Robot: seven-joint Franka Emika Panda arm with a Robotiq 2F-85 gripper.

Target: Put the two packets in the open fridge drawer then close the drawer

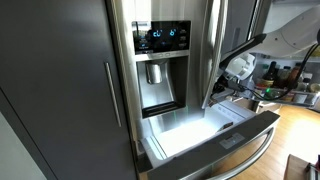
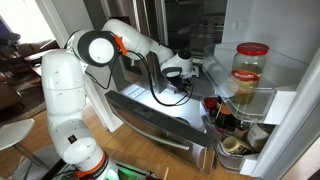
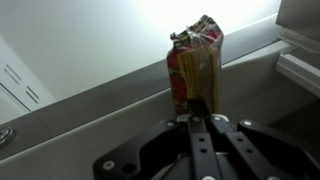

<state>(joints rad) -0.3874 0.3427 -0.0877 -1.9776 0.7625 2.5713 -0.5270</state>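
Observation:
In the wrist view my gripper (image 3: 200, 106) is shut on a small packet (image 3: 195, 62), red and yellowish, held upright between the fingers. The fridge drawer (image 1: 255, 128) is pulled out, wide and shallow, with a bright white inside and a long curved bar handle (image 1: 245, 163). In both exterior views my gripper (image 1: 232, 76) (image 2: 184, 72) hangs above the far side of the open drawer (image 2: 150, 112). The packet is too small to make out there. A second packet is not in view.
The fridge front carries a lit dispenser panel (image 1: 160, 38) above the drawer. One fridge door stands open, with a large red-lidded jar (image 2: 250, 68) and bottles in its shelves (image 2: 232, 125). A dark cabinet (image 1: 60, 90) stands beside the fridge.

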